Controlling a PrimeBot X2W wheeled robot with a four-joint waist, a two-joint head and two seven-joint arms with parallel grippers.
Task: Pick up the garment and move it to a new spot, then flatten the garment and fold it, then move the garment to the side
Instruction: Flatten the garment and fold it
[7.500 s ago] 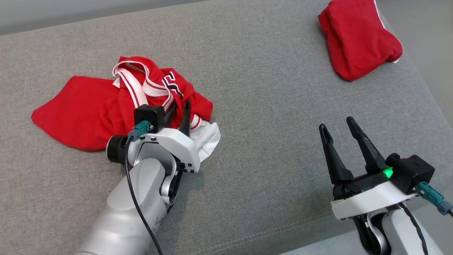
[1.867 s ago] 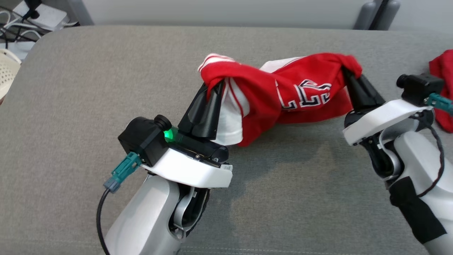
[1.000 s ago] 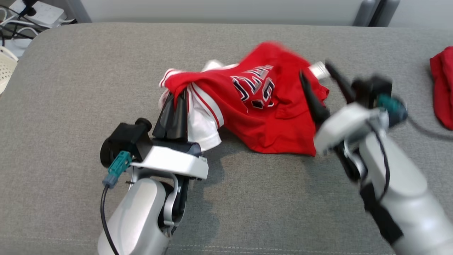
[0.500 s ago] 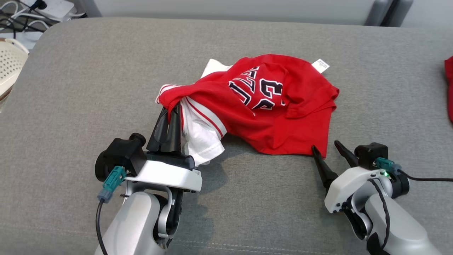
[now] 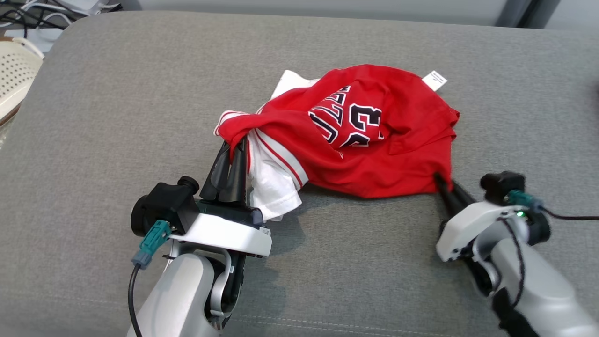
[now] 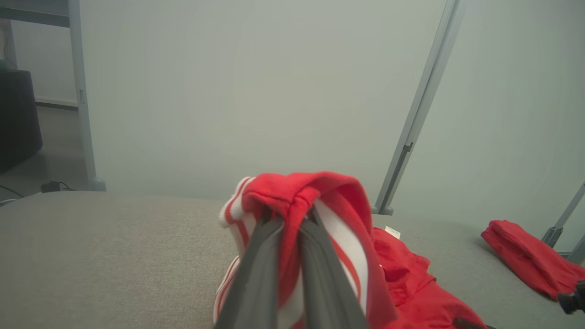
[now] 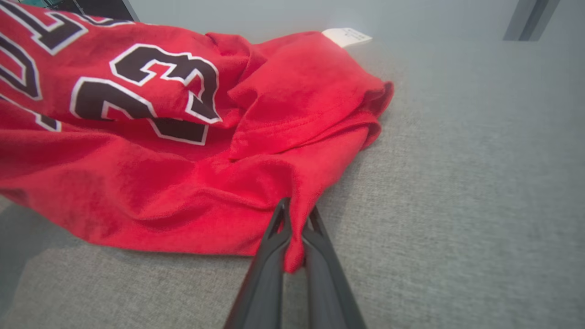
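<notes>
Right now my left gripper (image 5: 237, 149) is clamped on the striped red-and-white edge of the garment (image 5: 374, 159), holding that corner up. My right gripper (image 5: 441, 180) is pinched tight on its near right hem. Between them the garment lies crumpled, number up, mid-way across the grey cushion (image 5: 117, 93).

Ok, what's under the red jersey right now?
The red jersey rests on the grey cushion. White fabric of the same garment pokes out beneath it by the left gripper. Anything else below the bunched cloth is covered.
</notes>
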